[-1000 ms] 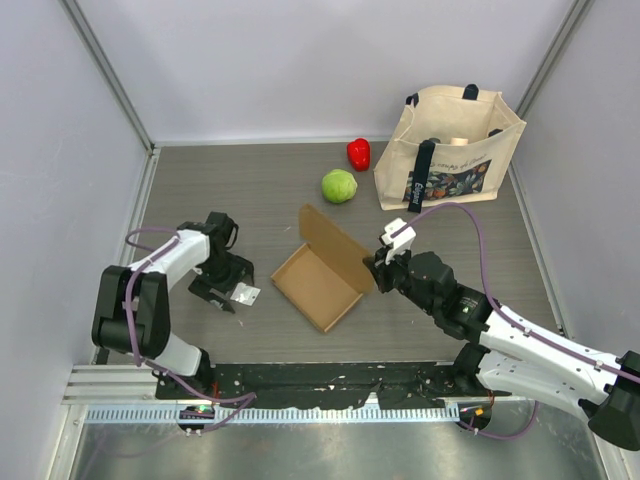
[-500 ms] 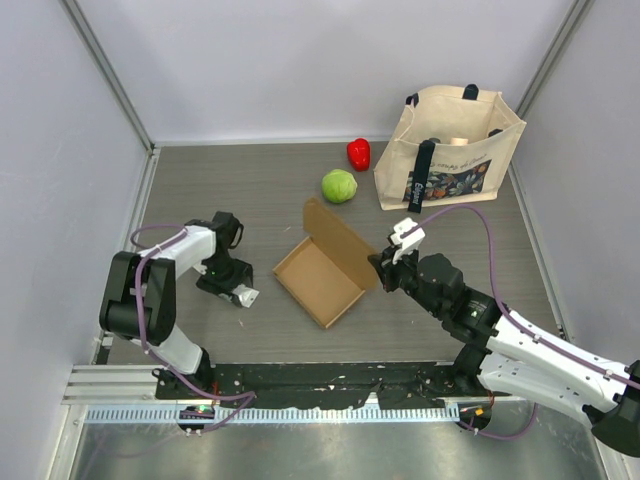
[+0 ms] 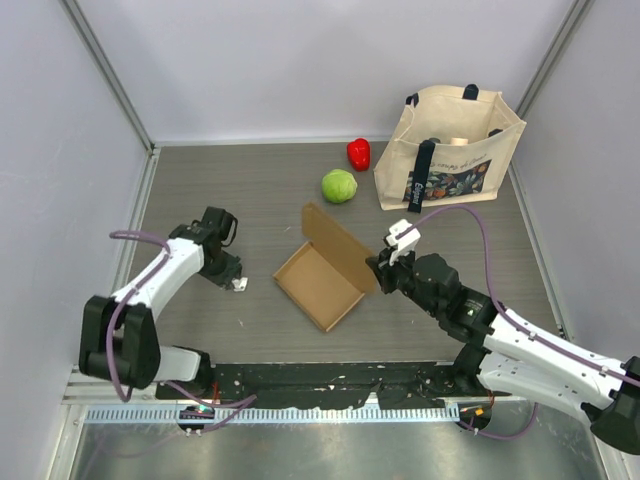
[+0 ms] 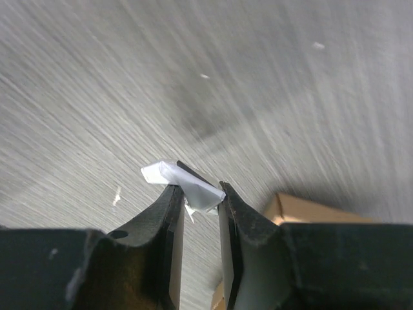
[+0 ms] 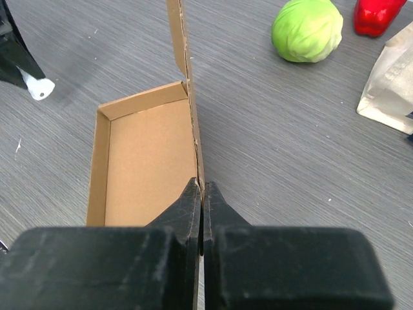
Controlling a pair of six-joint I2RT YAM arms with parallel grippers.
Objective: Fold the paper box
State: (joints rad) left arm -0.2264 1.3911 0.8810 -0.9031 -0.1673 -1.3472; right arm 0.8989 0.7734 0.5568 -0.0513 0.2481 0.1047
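The paper box (image 3: 318, 285) lies open mid-table, a shallow brown cardboard tray (image 5: 148, 161) with its lid flap (image 3: 335, 240) standing up along the far right side. My right gripper (image 3: 378, 268) is shut on the top of that flap, pinching the cardboard edge (image 5: 202, 184). To the box's left, my left gripper (image 3: 237, 284) is low over the table. Its fingertips (image 4: 199, 188) are closed on a small white paper scrap (image 4: 187, 184). A corner of the box (image 4: 303, 210) shows just beyond the left fingers.
A green cabbage (image 3: 339, 186) and a red pepper (image 3: 358, 153) sit behind the box. A beige tote bag (image 3: 450, 150) stands at the back right. Grey walls enclose the table on the left, back and right.
The left jaws have narrowed from wide open onto the white scrap, and the left arm's elbow has swung outward. The right gripper keeps its pinch on the lid flap's edge.
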